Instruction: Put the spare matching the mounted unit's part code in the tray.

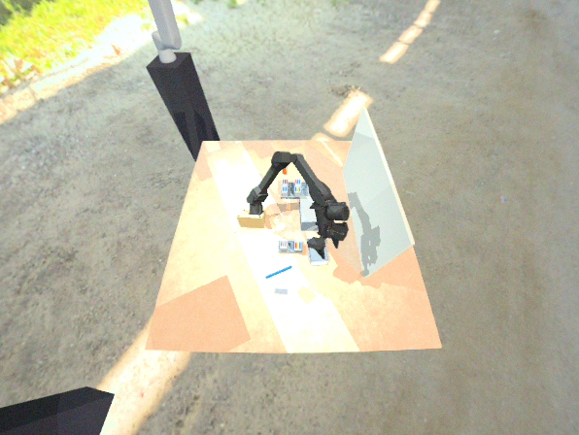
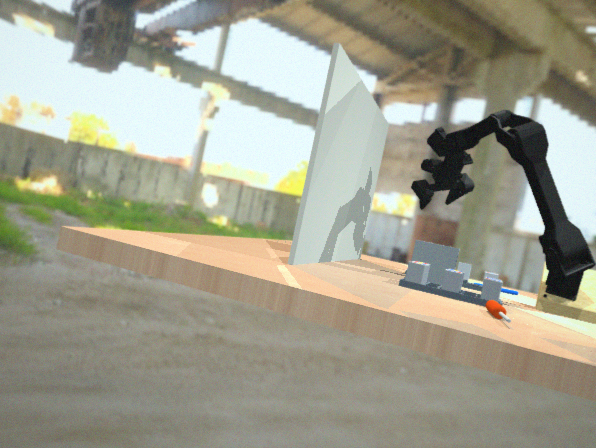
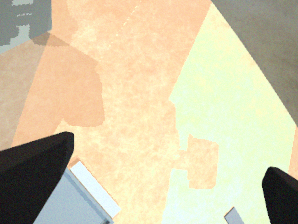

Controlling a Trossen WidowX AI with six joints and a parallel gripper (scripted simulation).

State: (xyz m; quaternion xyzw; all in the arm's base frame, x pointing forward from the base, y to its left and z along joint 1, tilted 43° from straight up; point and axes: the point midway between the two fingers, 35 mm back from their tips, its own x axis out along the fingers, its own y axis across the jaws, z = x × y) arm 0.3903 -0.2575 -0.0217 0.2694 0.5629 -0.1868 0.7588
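My gripper (image 1: 326,245) (image 2: 436,204) (image 3: 170,159) is open and empty, high above the table near the tray. The shallow blue-grey tray (image 1: 319,263) (image 3: 95,189) is partly behind a finger. A rear rack holds small grey units (image 1: 285,186) (image 2: 453,281) with coloured marks on top; the arm hides part of it. A front rack holds two similar units (image 1: 283,246) (image 1: 297,246). A larger grey box (image 1: 307,214) (image 2: 435,255) stands between rack and tray, partly behind the arm. No part code is readable, and I cannot tell which unit is the mounted one.
A tall pale panel (image 1: 376,194) (image 2: 340,165) (image 3: 25,25) stands upright beside the gripper. A blue stick (image 1: 279,272) and a small grey plate (image 1: 281,291) (image 3: 233,215) lie in front. An orange-handled tool (image 1: 285,171) (image 2: 496,309) lies behind the rear rack.
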